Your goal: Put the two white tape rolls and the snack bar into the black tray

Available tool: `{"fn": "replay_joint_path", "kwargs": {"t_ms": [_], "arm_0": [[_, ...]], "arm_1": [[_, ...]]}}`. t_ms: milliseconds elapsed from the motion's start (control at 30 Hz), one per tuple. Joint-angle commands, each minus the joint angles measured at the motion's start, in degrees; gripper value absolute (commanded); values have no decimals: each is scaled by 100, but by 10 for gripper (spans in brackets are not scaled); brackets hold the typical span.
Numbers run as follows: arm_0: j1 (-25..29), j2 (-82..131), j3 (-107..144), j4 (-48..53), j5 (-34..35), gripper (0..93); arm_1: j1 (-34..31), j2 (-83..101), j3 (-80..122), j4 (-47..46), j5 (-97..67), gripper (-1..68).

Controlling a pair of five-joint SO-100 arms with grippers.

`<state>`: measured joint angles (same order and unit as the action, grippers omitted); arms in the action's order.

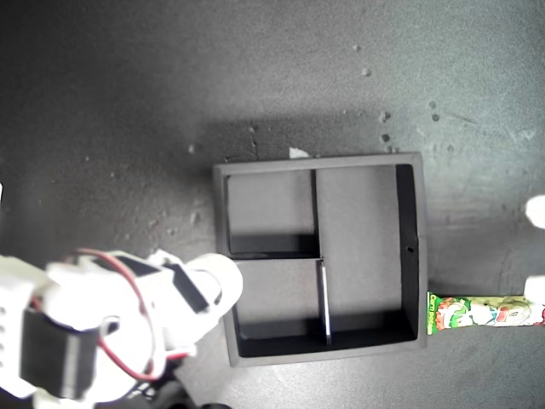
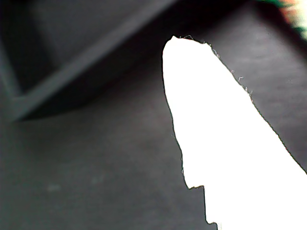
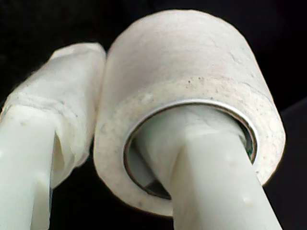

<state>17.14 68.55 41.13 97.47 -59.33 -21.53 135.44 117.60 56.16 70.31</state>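
Observation:
The black tray (image 1: 324, 162) sits mid-table in the exterior view, and all its compartments look empty. A white tape roll (image 3: 182, 96) hangs on my second gripper (image 3: 120, 120), which is shut on it with one finger through the hole and the padded finger outside. In the exterior view that roll (image 1: 223, 281) is at the tray's left wall near the front corner. The other tape roll is out of view. The snack bar (image 1: 477, 313) lies on the table just past the tray's right front corner. My first gripper shows only one white finger (image 2: 216, 134), above bare table near a tray corner (image 2: 86, 57) and the snack bar's end (image 2: 295, 12).
The second arm's white body and black servo (image 1: 60, 349) fill the exterior view's lower left. White parts (image 1: 536, 210) poke in at that view's right edge. A small white scrap (image 1: 298, 153) lies behind the tray, and crumbs dot the dark table (image 1: 383, 115).

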Motion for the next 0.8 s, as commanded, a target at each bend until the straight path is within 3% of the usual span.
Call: {"fn": "replay_joint_path", "kwargs": {"t_ms": [0,267,533,767], "arm_0": [[193,-1547,-3164,747,141,1],[272,-2514,-3867,747,9,1],[457,-3243,-4526,747,-246,1],[589,-3806,-5168,738,-431,1]], "arm_1": [[-571,-167,-79,-105,1529,392],[-1503,-229,1371,-1477,3867,357],[-2092,-387,2602,-2909,4175,347],[-2197,-642,3120,-3744,4104,359]]}}
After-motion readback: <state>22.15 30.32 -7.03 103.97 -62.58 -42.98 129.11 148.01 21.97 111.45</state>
